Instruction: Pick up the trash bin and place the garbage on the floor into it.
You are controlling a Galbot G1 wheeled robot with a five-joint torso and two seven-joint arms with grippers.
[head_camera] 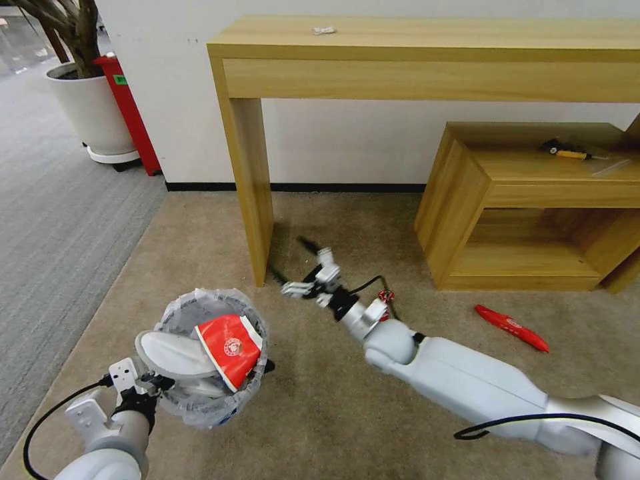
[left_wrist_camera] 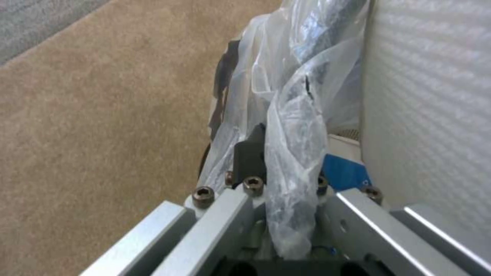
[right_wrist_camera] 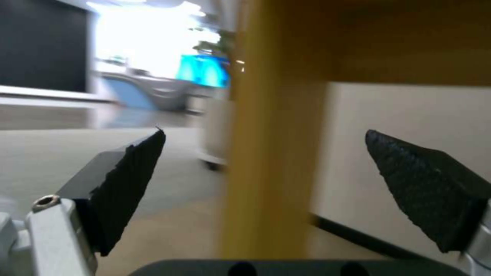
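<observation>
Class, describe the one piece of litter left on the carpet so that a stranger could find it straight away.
Start at the low wooden shelf unit right of the tall table. On the beige carpet before it lies a red wrapper: long, flat, alone.

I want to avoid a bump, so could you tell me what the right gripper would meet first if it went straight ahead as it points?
Probably the wooden table leg, centred between the open right gripper fingers; depth is unclear.
</observation>
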